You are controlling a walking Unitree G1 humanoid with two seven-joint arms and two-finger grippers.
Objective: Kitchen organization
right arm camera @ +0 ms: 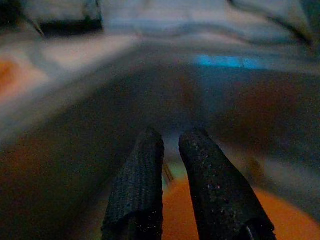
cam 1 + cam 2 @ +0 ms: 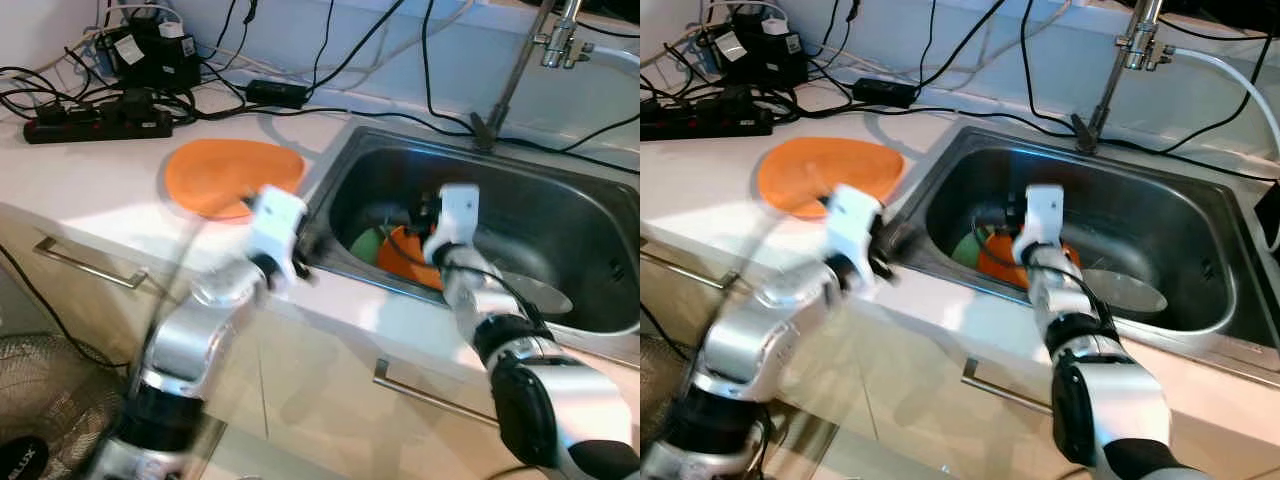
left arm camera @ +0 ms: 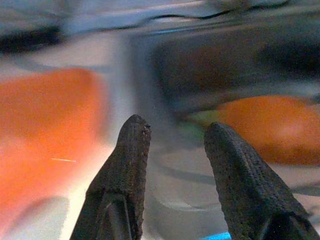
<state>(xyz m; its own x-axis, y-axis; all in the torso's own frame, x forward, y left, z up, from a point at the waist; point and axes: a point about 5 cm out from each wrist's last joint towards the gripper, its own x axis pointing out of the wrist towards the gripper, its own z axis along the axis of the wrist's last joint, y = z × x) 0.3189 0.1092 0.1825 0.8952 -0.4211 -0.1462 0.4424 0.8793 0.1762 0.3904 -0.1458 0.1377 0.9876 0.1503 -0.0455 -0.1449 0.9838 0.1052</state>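
Observation:
A flat orange plate (image 2: pixel 232 175) lies on the white counter, left of the steel sink (image 2: pixel 560 215). Inside the sink sit an orange dish (image 2: pixel 410 262), a green item (image 2: pixel 365 243) and a silver bowl (image 2: pixel 538 290). My left gripper (image 2: pixel 305 252) hovers at the sink's left rim, between the orange plate and the basin. In the left wrist view its fingers (image 3: pixel 131 150) stand apart with nothing between them. My right gripper (image 2: pixel 428 210) reaches down into the sink just above the orange dish. Its fingers (image 1: pixel 145 165) are nearly together and hold nothing. Both wrist views are blurred.
A faucet (image 2: pixel 545 40) rises behind the sink. A black power strip (image 2: pixel 95 122), an adapter (image 2: pixel 150 55) and many cables crowd the back of the counter. Drawer handles (image 2: pixel 90 265) run along the cabinet front. A fan (image 2: pixel 40 410) stands on the floor at lower left.

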